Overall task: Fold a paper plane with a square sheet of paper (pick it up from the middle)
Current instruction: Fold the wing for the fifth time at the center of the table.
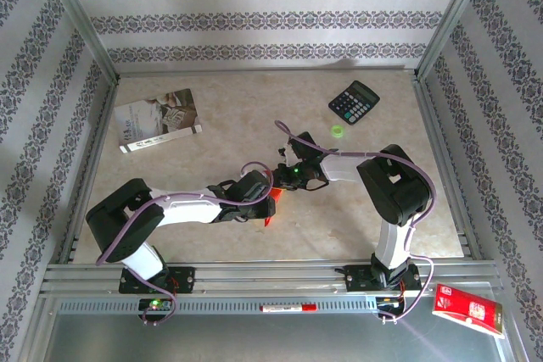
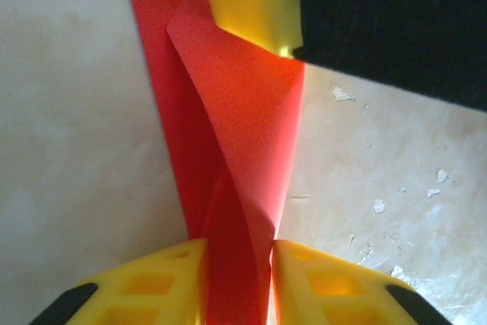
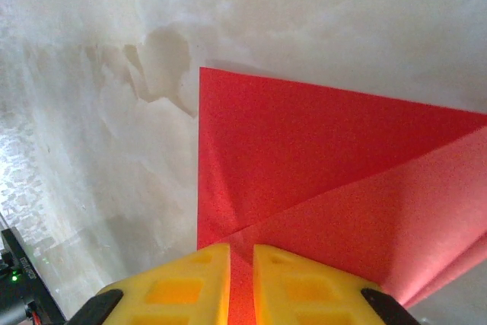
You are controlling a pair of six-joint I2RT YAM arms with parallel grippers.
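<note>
Left fingers and right fingers both are partly open at the folded red paper; arms hide most from above.

Booklet back left; calculator back right; paper centre (packet nearest, far right).

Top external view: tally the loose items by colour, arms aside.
Red: 2, the folded thin red paper and the glossy red packet with yellow trim
Black: 1, the black calculator
Green: 1, the small round green object
Grey-white: 1, the printed booklet
Total: 5
</note>
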